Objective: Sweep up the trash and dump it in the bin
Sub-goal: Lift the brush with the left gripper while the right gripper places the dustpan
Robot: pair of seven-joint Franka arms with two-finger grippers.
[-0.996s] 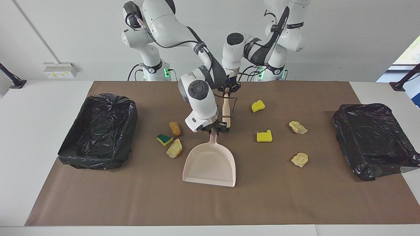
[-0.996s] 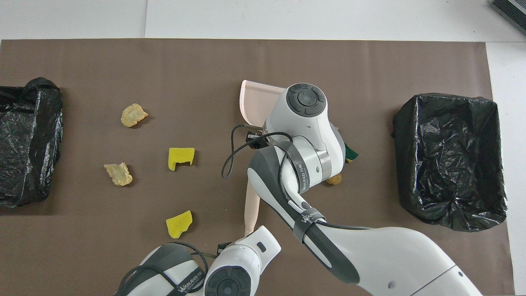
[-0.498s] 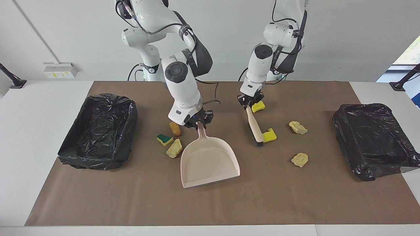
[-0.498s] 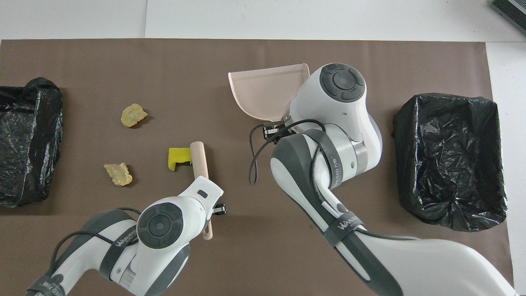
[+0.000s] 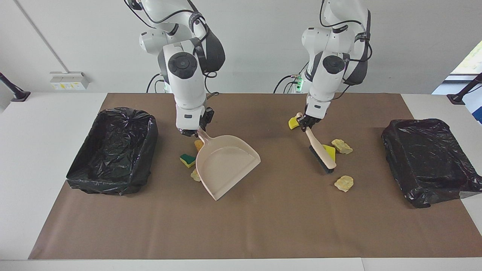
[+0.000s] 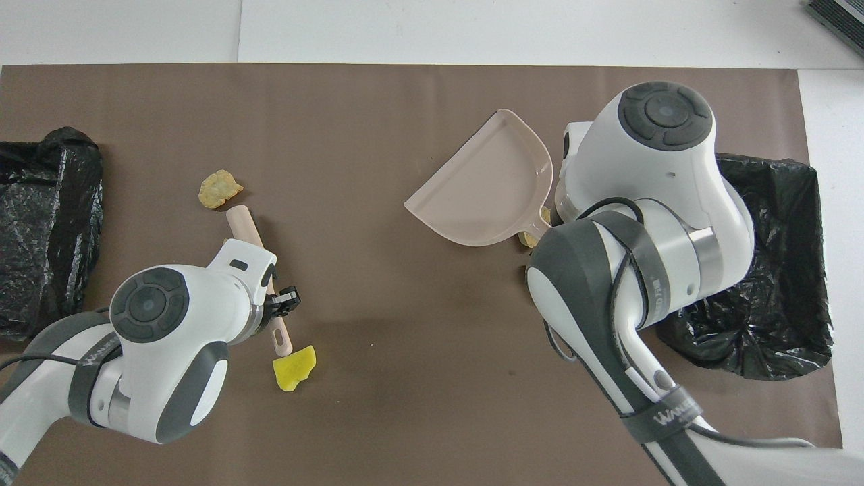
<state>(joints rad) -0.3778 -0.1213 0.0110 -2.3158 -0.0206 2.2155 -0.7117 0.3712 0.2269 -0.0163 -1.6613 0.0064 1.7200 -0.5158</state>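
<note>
trash: small chunks scattered on the brown mat (image 5: 263, 233); none is in the dustpan or a bin yet.
trash, right arm's end: a green-topped sponge bit (image 5: 188, 160), an orange-brown piece (image 5: 197, 144) and a pale lump (image 5: 195, 175) lie together beside the dustpan (image 5: 226, 163), partly hidden by it, between it and the bin (image 5: 113, 150) at that edge of the mat.
trash, left arm's end: a yellow bit (image 5: 293, 123) by the brush handle's top, another (image 5: 330, 150) under the brush (image 5: 320, 148), a pale lump (image 5: 342, 146) just beside it, and one (image 5: 344, 183) toward the mat's outer edge; the other bin (image 5: 429, 162) is well apart.
handling: the chunks look light and soft, likely to roll or skid when swept; I judge they are better pushed with the bristles than gripped. The stiff tools are best taken by their handles.
right gripper (image 5: 192, 131): clamped on the dustpan's handle, wrist pointing down, pan tilted with its open lip turned toward the mat's middle.
left gripper (image 5: 305, 122): closed tight on the brush handle near its top, wrist steeply down, brush slanting with bristles low by the yellow bit.
risk: a hard stroke could flick chunks past the pan.
</note>
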